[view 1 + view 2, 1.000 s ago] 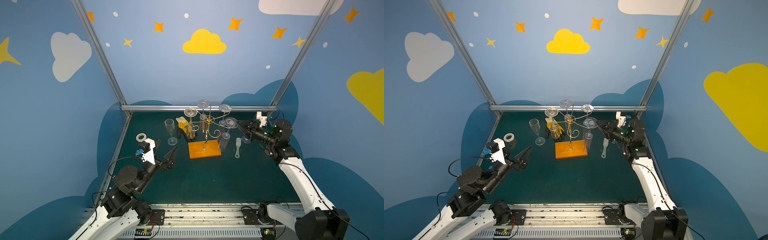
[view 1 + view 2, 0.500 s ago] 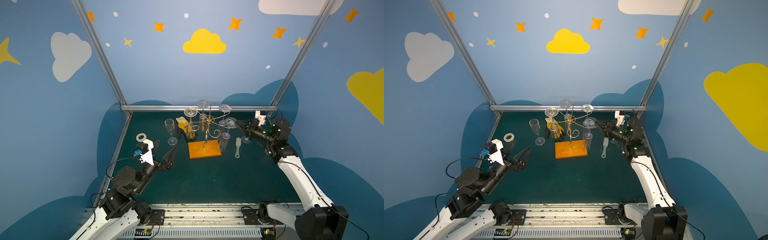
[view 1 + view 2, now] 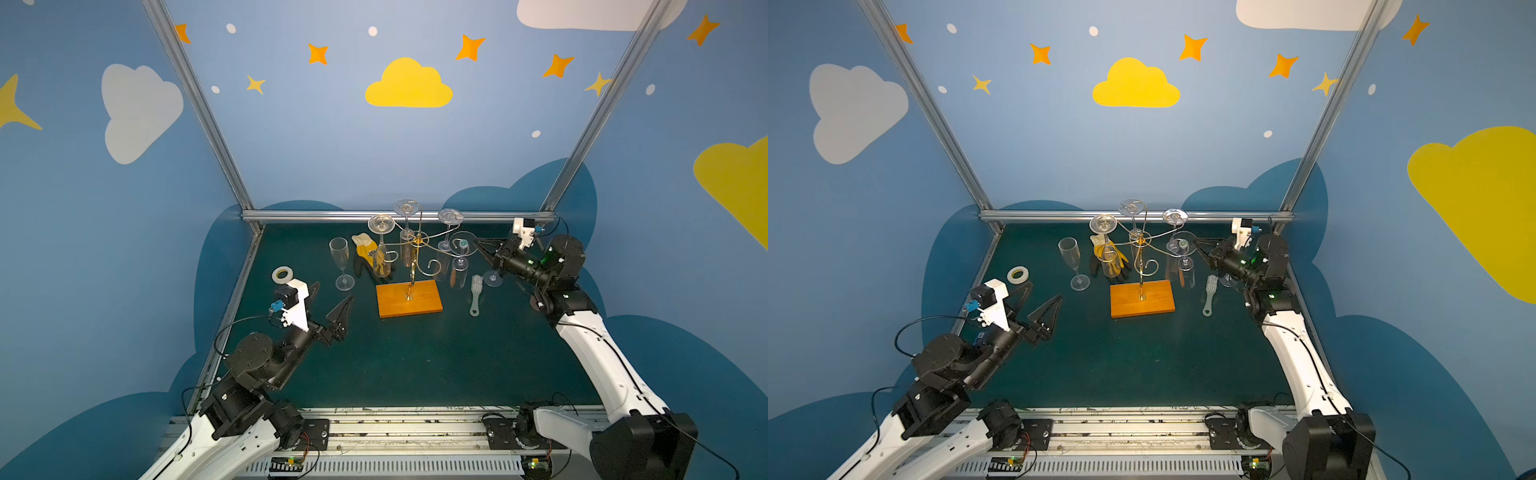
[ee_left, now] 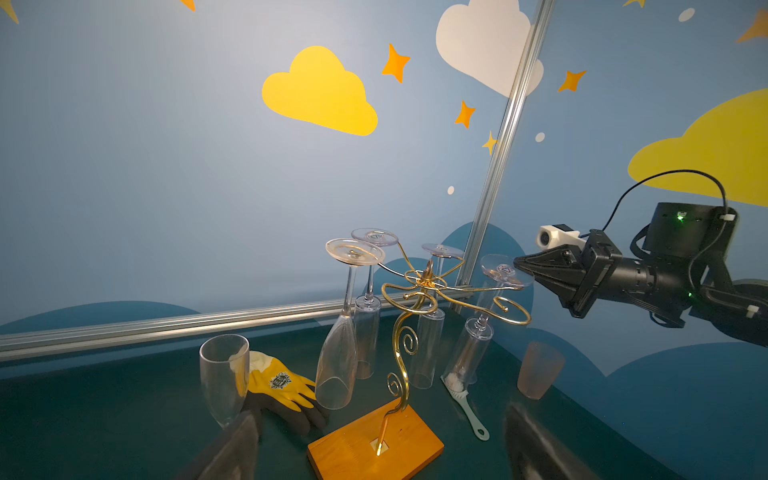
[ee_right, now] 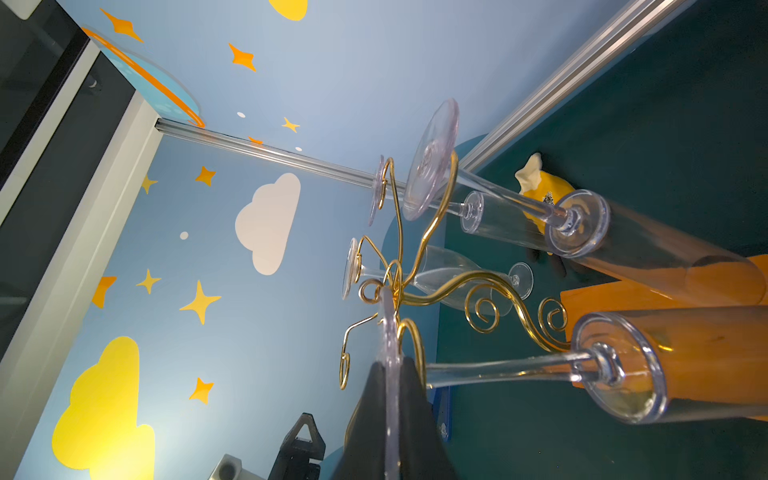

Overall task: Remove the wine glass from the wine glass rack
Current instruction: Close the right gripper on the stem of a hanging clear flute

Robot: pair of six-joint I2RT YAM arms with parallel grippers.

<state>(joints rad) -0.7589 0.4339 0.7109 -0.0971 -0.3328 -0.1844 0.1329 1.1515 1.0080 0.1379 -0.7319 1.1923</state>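
The right claw (image 5: 392,370) just snapped shut on the wine glass (image 5: 498,370) foot. Next, it should lift it off the wine glass rack (image 3: 409,297).

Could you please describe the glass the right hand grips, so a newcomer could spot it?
Find the gold wire rack on its orange base. Of the four hung upside down on it, this glass is nearest the right hand. Only its foot is pinched in that hand.

Even bright light, soft shadows — wide-angle edge bending
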